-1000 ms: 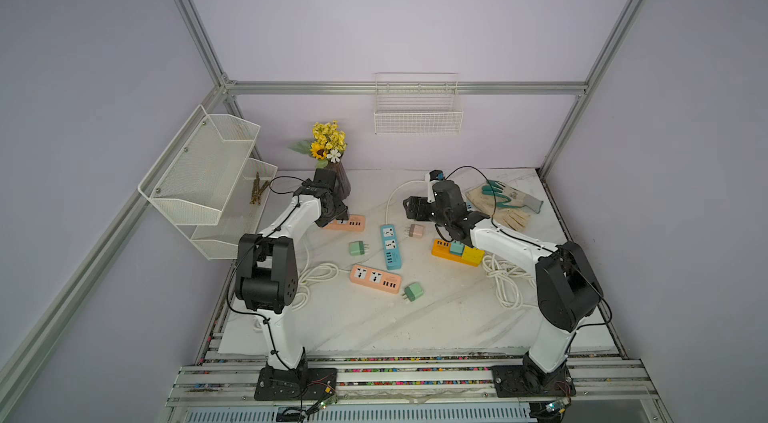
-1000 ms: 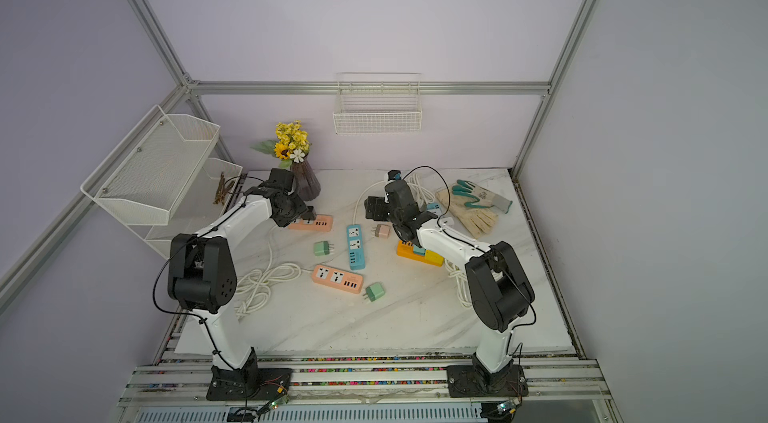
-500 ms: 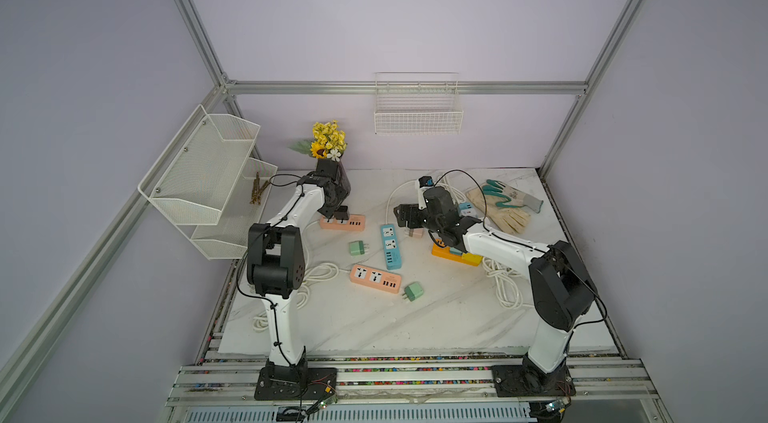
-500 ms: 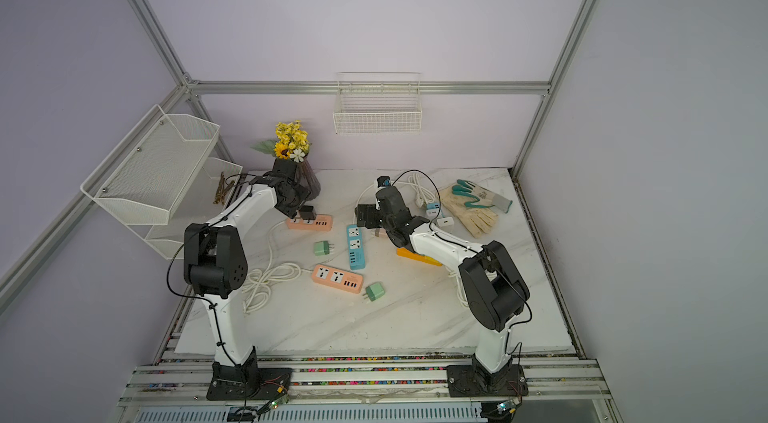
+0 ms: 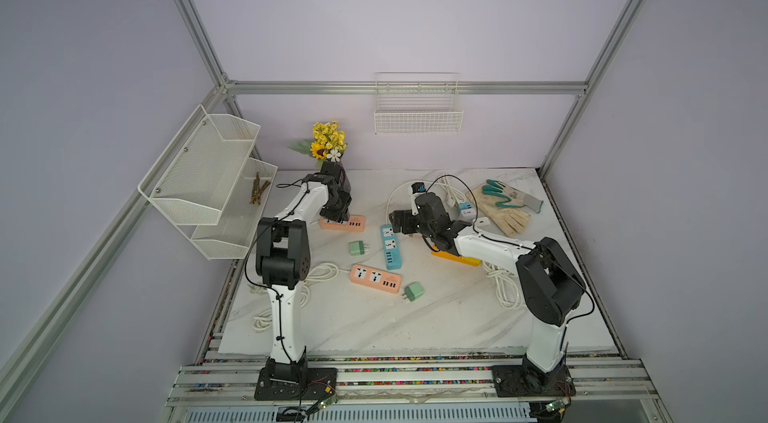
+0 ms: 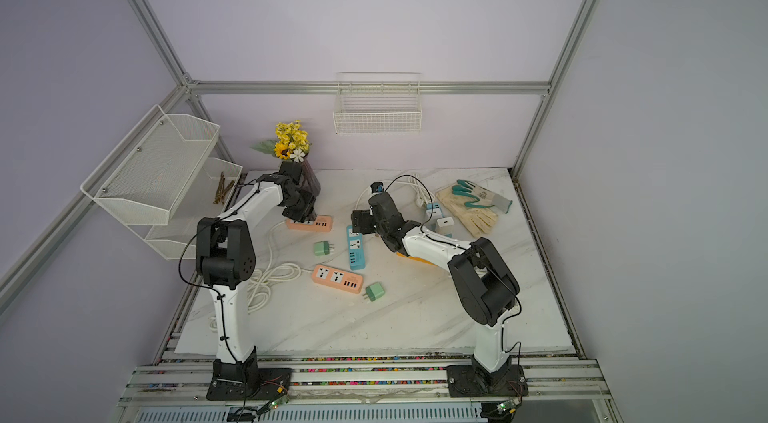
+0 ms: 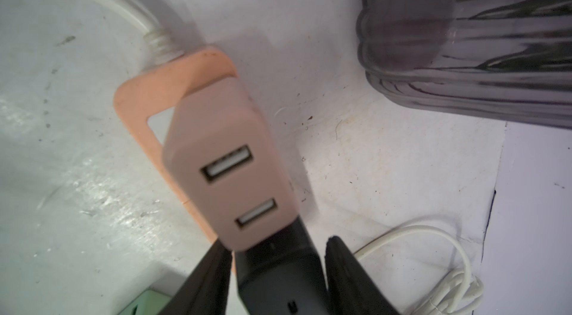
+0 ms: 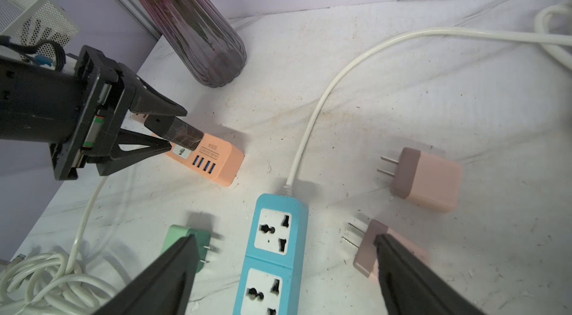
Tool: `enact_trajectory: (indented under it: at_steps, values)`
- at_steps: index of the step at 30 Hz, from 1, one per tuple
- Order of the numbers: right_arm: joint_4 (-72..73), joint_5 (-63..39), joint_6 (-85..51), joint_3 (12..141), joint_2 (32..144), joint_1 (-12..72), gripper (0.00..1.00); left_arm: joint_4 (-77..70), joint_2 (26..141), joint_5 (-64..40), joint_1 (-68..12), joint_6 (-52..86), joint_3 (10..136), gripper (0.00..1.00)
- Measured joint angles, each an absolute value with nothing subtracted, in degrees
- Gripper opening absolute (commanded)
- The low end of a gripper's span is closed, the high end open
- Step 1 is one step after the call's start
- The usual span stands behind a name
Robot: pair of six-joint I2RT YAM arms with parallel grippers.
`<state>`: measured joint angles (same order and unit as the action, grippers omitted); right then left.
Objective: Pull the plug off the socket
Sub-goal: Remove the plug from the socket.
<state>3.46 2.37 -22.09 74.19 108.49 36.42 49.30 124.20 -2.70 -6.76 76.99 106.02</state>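
The pale pink two-port USB plug (image 7: 223, 171) stood in the orange power strip (image 7: 139, 96), just beside the dark ribbed glass vase (image 7: 464, 50). The left fingers (image 7: 204, 279) were partly apart at its end, a grip impossible to tell; the right fingers (image 8: 167, 276) gaped wide above the blue power strip (image 8: 278, 236).

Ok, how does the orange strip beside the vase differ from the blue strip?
The orange strip has a pink charger plugged into it; the blue strip has both sockets empty. In both top views the orange strip lies across the table, the blue strip roughly front to back. Both lie flat, with a white cord at one end.
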Motion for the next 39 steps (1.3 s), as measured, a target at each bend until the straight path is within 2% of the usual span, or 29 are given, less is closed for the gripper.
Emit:
enact_trajectory:
  at_steps: [5,12,17,18,19,25,28,34,39]
  values:
    - [6.1,-3.4,-22.0,74.6,110.8,36.5,0.91,50.7,123.9,-4.6,-6.7,78.6,106.4,0.27]
    - [10.2,-12.8,-21.6,82.1,119.2,37.9,0.81,51.3,123.3,-6.5,-6.2,78.4,105.9,0.14]
    - [11.6,-18.4,-22.6,91.2,127.3,38.8,0.68,51.3,123.1,-7.5,-5.9,78.1,105.5,0.05]
    - [11.7,-19.4,-23.0,92.6,128.6,38.9,0.67,51.3,123.1,-7.7,-5.9,77.9,105.5,0.04]
    - [12.0,-20.6,-23.4,94.0,130.0,39.0,0.61,51.3,123.1,-8.1,-5.8,77.7,105.5,0.03]
    - [13.5,-26.2,-28.1,98.6,135.4,39.0,0.34,51.6,123.0,-9.2,-5.6,76.7,105.3,0.01]
    - [14.0,-27.7,-30.7,100.9,138.1,39.0,0.27,51.7,122.7,-9.6,-5.6,75.9,104.9,0.01]
    - [14.2,-29.3,-34.8,106.6,144.1,39.1,0.18,51.6,122.3,-10.5,-5.6,75.2,104.2,0.02]
    - [12.8,-27.7,-36.5,110.8,146.6,39.1,0.17,51.6,122.3,-11.1,-5.6,74.5,104.1,0.02]
